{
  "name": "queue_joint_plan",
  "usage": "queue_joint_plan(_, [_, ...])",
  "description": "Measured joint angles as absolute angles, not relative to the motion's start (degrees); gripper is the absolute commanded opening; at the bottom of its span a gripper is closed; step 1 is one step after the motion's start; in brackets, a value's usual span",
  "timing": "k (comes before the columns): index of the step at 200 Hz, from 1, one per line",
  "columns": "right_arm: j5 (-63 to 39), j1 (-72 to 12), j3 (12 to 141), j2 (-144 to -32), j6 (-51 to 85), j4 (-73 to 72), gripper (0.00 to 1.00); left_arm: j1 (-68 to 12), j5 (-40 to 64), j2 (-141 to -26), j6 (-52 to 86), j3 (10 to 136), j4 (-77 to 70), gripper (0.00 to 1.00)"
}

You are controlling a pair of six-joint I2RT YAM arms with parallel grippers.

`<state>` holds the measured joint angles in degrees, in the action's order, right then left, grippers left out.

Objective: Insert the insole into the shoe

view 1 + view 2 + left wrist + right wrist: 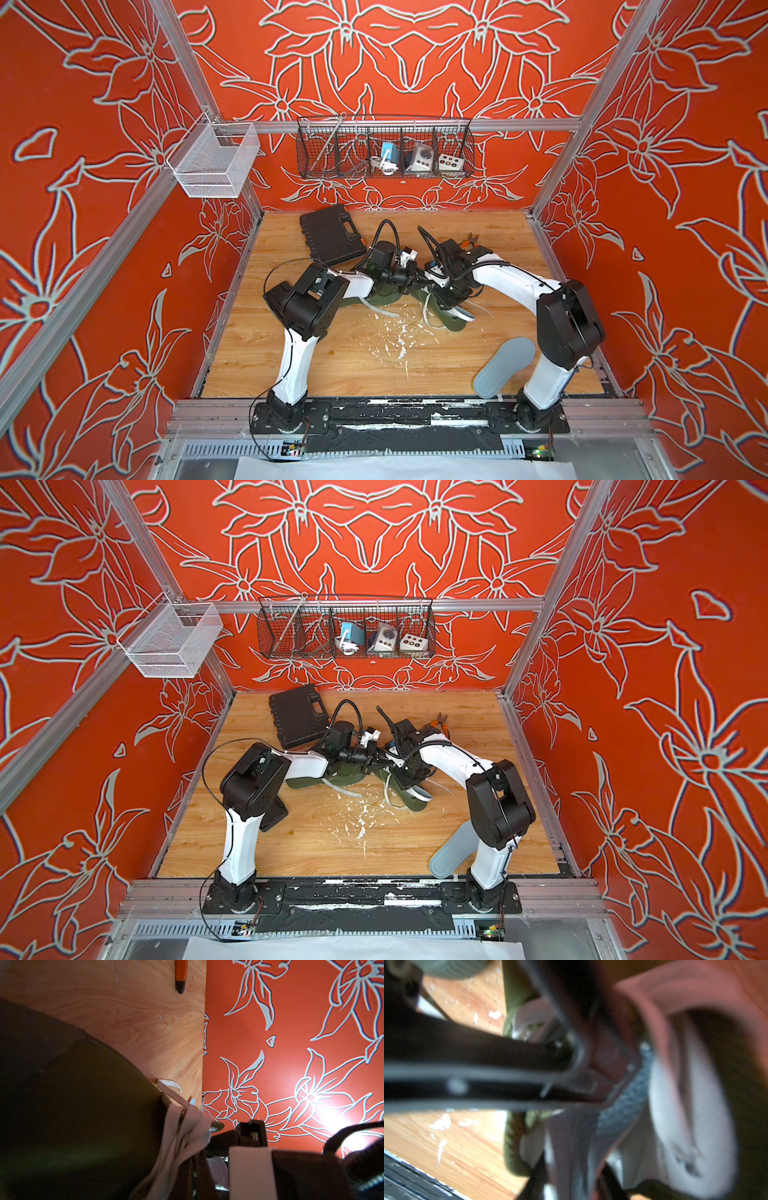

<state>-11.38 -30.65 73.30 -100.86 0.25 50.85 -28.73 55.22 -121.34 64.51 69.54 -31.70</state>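
Grey insole is seen flat on the wooden table, just beside the right arm's base, well apart from both shoes and touched by neither gripper. Right gripper is placed at the mouth of the olive shoe; jaw state can't be told, as the wrist view is too blurred. Left gripper is closed, with tips hidden between that shoe and the second olive shoe; what is pinched, if anything, can't be told. Insole is judged light, thin and floppy: best pinched at one end's edge and fed in lengthwise, else buckling is expected. Shoe upper is judged soft, so the collar should be held open.
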Motion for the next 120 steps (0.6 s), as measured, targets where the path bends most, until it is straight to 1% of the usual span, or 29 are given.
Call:
queue_joint_plan(25, [-11.6, -30.7, 71.7, -99.7, 0.9, 51.7, 0.59, -28.9, 55.4, -121.3, 64.3, 69.5, -30.9, 0.0])
queue_joint_plan(35, [-11.9, -30.7, 71.3, -99.2, 1.6, 52.2, 0.66, -29.1, 55.6, -121.3, 64.1, 69.5, -30.6, 0.0])
queue_joint_plan(59, [-12.6, -30.8, 71.1, -98.1, 2.4, 53.3, 0.73, -29.1, 55.6, -121.3, 63.7, 69.5, -30.0, 0.0])
queue_joint_plan(120, [-13.5, -30.8, 71.1, -95.4, 4.1, 57.0, 0.79, -29.1, 55.6, -121.3, 62.9, 69.6, -29.5, 0.0])
